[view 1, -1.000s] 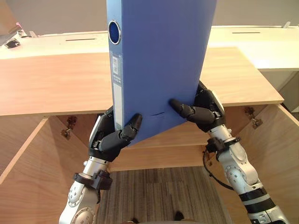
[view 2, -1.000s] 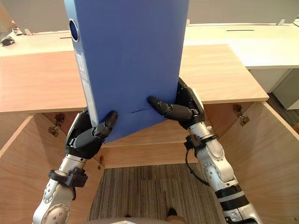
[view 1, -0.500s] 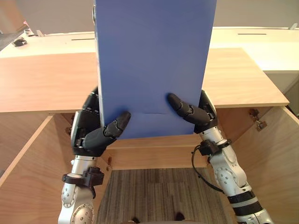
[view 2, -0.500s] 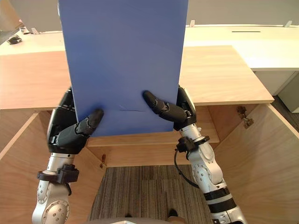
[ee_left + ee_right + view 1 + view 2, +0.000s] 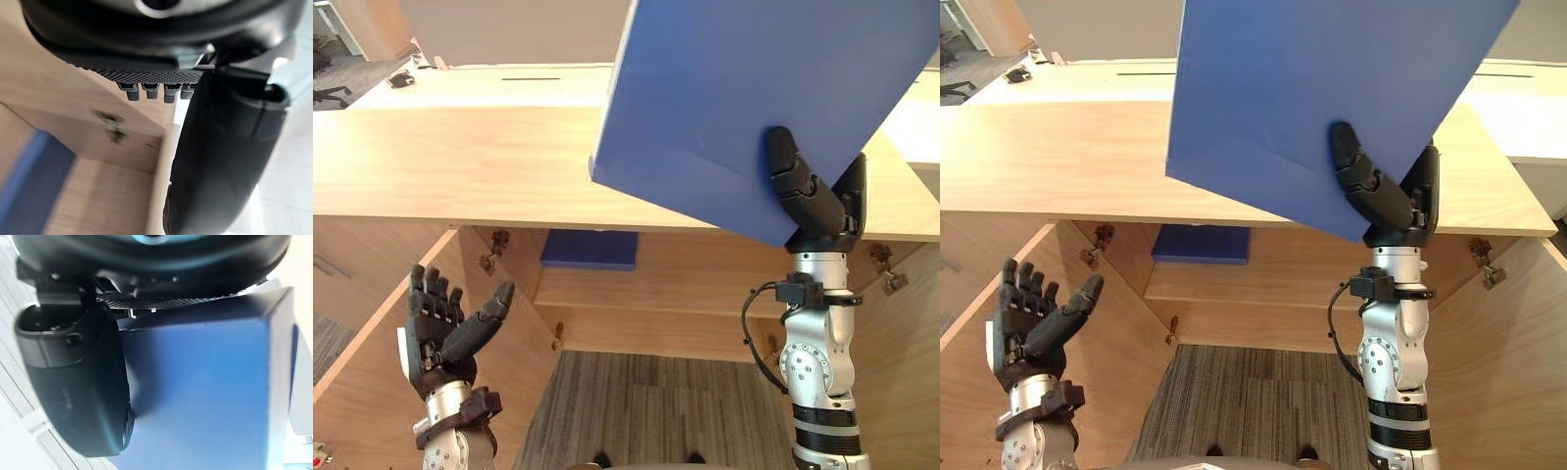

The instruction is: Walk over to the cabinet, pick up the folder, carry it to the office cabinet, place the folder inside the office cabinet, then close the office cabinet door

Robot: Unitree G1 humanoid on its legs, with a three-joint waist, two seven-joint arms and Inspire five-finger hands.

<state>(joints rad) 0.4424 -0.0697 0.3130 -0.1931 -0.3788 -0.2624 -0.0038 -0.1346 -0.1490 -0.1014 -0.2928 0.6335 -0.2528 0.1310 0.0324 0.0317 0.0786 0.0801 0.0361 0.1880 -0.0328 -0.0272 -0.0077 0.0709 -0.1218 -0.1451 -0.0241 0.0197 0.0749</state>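
Right hand [image 5: 815, 201]: raised above the cabinet opening, pinching the folder near its lower edge. The thumb lies on the near face; the fingers are hidden behind it. The right wrist view shows the thumb flat against the blue cover.
Left hand [image 5: 440, 328]: low at the robot's left, just inside the open left door [image 5: 367, 323]. Its fingers are straight and spread with the palm turned inward; it holds nothing and is well apart from the folder.
Folder [image 5: 744, 88]: blue, held aloft in the right hand alone. It is tilted, its lower right corner hanging over the front edge of the cabinet top [image 5: 460, 162]. It is not yet inside.
Office cabinet [image 5: 646, 328]: both doors stand open, and the right door [image 5: 913, 333] is swung wide. The inner shelf [image 5: 656, 286] is visible.
Shelf contents: a flat blue item [image 5: 590, 250] lies at the shelf's left end, under the top. The shelf to its right appears free.
Step in hand: carrying is judged complete and placement is beginning.
Next move: lower the folder below the top's front edge, level it and feed it onto the free part of the shelf. A one-hand pinch on a broad cover looks unsteady, so support from the left hand appears advisable. Closing the door follows.
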